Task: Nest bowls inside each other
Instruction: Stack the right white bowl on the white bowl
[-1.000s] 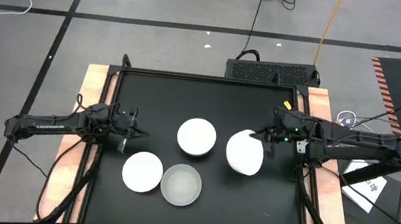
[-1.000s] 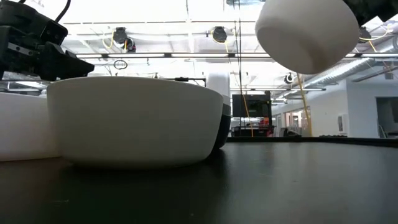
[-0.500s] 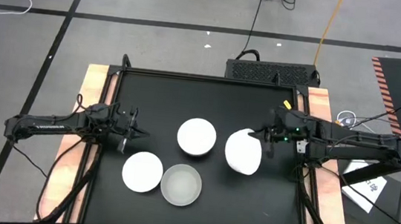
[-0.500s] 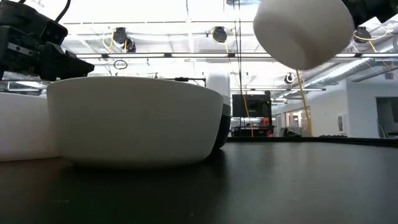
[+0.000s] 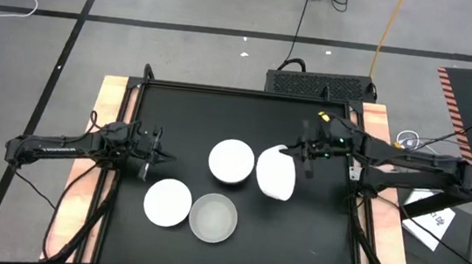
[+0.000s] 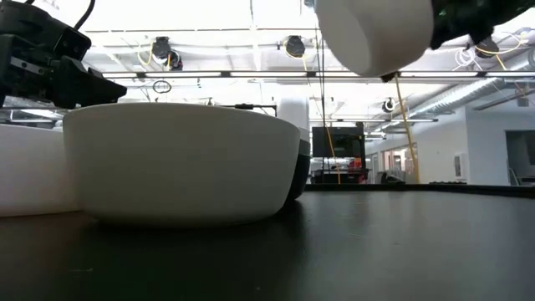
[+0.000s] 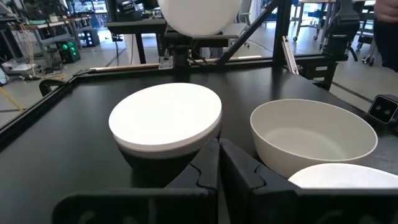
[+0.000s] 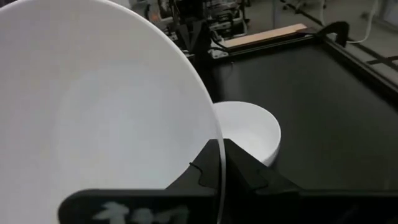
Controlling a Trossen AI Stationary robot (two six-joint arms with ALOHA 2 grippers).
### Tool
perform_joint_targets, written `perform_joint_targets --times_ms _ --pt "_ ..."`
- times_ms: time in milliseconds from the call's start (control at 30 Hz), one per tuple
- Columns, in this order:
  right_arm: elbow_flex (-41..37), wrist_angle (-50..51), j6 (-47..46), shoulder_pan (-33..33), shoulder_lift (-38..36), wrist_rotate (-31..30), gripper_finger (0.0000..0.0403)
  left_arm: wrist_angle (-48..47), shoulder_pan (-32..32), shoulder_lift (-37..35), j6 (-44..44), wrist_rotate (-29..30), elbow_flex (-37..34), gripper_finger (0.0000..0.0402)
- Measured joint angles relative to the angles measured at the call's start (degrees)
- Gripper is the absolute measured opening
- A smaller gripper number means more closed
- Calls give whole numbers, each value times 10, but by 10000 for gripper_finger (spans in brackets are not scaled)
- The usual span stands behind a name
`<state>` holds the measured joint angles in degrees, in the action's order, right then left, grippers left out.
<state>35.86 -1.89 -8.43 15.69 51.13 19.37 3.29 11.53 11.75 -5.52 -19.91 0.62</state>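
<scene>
My right gripper is shut on a white bowl, held above the table just right of a white bowl at the middle. That middle bowl sits in a dark bowl. A second white bowl and a pale grey translucent bowl stand side by side near the front. My left gripper is shut and empty at the left, pointing at the bowls. The held bowl also shows in the low view and the left wrist view. My right gripper holds the white bowl by its rim, on the side toward the table's far edge. The rim runs between the two fingers, one inside the bowl and one outside. The fingers come from the table's right. The bowl is lifted clear and tilted.
The black table top has a raised frame with wooden strips on both sides. There is bare surface at the far half and at the right front. Cables and a black box lie beyond the far edge.
My right gripper has carried the white bowl toward the table's left edge, closer to the middle white bowl, and a little up. The bowl stays tilted and clear of the table.
</scene>
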Motion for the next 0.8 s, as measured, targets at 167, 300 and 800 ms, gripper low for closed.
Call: perform_joint_targets --times_ms 167,300,800 --pt "4 -73 2 37 73 71 0 0 0 0 0 0 0 17" --pt "36 -79 20 53 124 93 0 0 0 0 0 0 0 17" --pt "203 -30 75 111 268 182 0 0 0 0 -1 4 0 17"
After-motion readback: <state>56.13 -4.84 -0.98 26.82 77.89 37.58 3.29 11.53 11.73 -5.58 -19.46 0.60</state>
